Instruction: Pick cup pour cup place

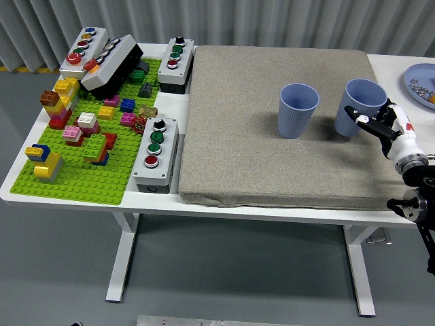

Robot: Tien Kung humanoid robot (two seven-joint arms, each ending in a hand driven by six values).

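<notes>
Green brick baseplate (75, 178) left — button boxes (155, 154) beside; grey mat (272, 163); plate (413, 76), perhaps beads.
</notes>
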